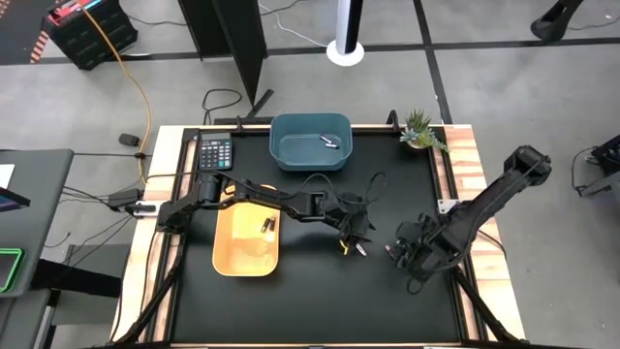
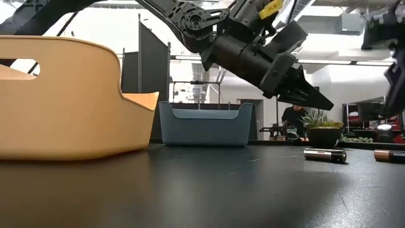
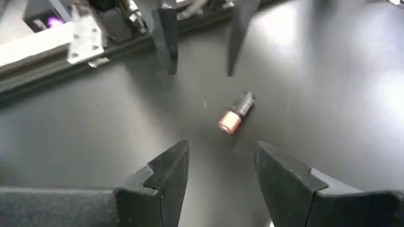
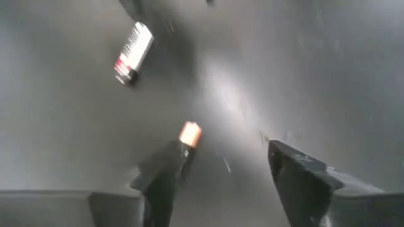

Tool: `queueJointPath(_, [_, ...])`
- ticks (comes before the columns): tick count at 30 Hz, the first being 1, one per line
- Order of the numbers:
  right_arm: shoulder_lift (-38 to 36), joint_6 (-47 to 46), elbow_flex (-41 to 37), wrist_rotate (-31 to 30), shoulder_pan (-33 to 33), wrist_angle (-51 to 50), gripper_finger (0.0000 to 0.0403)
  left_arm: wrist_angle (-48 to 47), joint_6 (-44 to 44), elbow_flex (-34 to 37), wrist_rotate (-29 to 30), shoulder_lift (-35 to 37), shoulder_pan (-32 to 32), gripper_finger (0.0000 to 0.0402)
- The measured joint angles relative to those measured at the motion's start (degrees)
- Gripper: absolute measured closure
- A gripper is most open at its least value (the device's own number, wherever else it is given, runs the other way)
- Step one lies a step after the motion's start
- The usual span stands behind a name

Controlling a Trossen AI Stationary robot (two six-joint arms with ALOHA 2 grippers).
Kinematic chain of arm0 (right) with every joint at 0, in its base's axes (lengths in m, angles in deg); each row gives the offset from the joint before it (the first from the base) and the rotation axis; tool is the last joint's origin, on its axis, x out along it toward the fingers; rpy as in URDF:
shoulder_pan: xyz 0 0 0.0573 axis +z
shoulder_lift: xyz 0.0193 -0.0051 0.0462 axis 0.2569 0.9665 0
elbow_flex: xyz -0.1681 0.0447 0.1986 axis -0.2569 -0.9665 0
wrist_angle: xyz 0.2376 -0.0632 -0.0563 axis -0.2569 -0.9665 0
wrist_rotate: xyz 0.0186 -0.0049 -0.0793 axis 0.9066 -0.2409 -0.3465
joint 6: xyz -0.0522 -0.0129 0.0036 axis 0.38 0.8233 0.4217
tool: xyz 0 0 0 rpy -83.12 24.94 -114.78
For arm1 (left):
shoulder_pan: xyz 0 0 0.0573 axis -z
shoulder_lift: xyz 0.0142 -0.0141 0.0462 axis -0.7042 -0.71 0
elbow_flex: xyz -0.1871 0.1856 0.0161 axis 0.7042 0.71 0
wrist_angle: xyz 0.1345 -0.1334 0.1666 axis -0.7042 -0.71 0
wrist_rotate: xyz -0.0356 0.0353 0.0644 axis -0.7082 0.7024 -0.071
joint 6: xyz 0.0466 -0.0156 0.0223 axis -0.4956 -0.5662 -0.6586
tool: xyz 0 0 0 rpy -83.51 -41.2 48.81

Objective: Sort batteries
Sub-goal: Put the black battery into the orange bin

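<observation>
A dark battery with a copper end (image 3: 235,115) lies on the black table between my two grippers. My left gripper (image 3: 221,167) is open, hovers above the table (image 2: 310,95) and points down at this battery. My right gripper (image 4: 221,164) is open and low over the table, facing the left one. The same battery's copper end (image 4: 189,133) shows just past one of its fingers; the rest is hidden. A whitish battery (image 4: 132,52) lies farther off. Other batteries lie in the orange tray (image 1: 266,225) and in the blue tray (image 1: 329,142).
The orange tray (image 1: 228,257) sits left of centre, the blue tray (image 1: 291,155) at the far edge. A calculator (image 1: 214,152) lies at the far left corner and a potted plant (image 1: 421,131) at the far right. Two batteries (image 2: 324,154) (image 2: 389,154) show in the low view.
</observation>
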State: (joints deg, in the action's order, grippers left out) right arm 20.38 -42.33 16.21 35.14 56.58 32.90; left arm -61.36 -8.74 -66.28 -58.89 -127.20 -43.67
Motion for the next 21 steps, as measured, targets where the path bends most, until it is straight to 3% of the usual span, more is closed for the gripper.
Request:
queueJointPath(12, [13.82, -8.18, -0.02, 4.37, 1.11, 1.84, 0.0387, -3.07, 1.8, 0.0, 0.28, 0.02, 0.23, 0.0229])
queueJointPath(21, [18.13, -1.64, 0.16, 4.25, -0.5, 11.13, 0.0369, -5.66, 1.59, 0.0, 0.44, 0.02, 0.97, 0.0229])
